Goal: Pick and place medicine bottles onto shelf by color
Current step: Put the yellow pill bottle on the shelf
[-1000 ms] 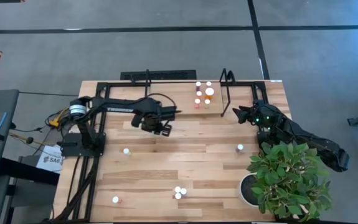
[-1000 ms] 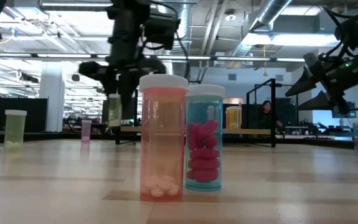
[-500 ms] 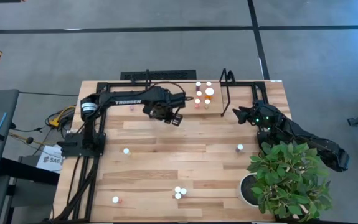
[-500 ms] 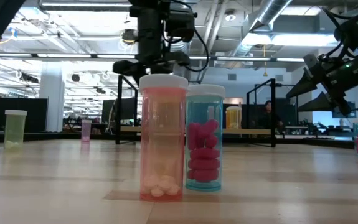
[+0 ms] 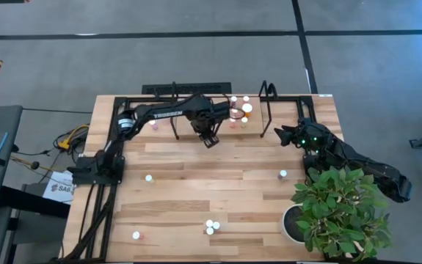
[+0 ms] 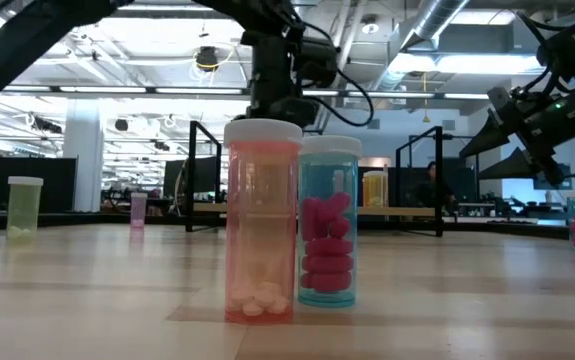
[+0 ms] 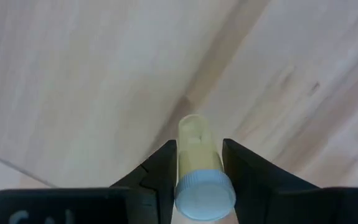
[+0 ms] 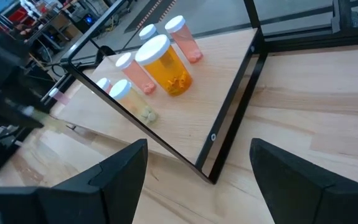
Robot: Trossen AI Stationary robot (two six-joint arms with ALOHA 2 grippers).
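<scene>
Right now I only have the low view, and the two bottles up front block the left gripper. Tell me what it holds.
Observer: The left gripper is shut on a yellowish bottle with a white cap.
Operator: Give me its position against the shelf.
Observer: From above, it hangs just in front of the shelf, slightly left of the bottles standing there.
Operator: Report the right gripper.
Observer: The right gripper is open and empty, near the shelf's right hoop.
</scene>
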